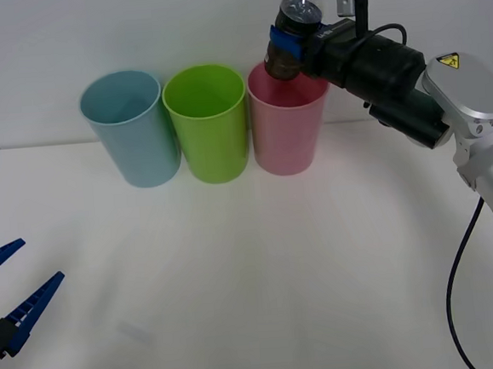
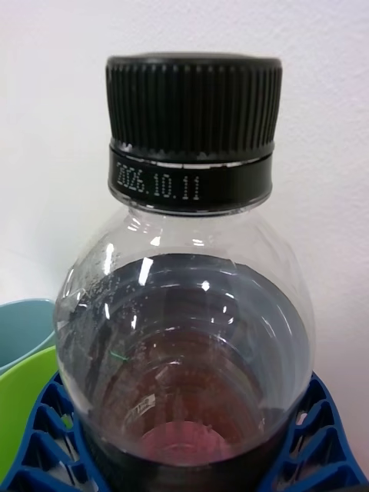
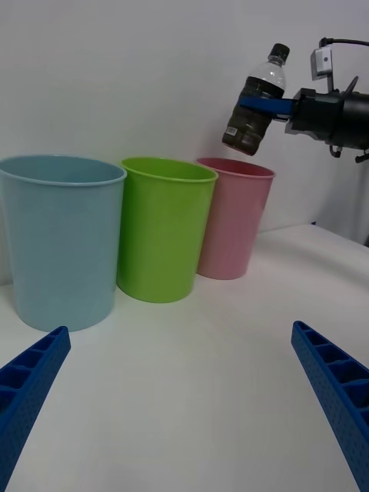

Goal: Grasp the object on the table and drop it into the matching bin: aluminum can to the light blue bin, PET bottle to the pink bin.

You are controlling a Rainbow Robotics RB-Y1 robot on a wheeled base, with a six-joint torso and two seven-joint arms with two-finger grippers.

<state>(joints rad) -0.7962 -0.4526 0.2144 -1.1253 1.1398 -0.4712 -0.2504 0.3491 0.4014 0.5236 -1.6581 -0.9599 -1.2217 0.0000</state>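
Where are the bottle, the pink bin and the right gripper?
bottle [image 3: 256, 108], left wrist view, on its brown body.
pink bin [image 1: 287, 134], front view, on its outer wall.
right gripper [image 1: 287, 43], front view, on the blue fingers clamped around the bottle.

- A green bin [image 1: 207, 122] stands upright near the table's far edge, in the middle of the row of three bins, its mouth open.
- A plain white wall [image 1: 132, 31] rises behind the table's far edge.
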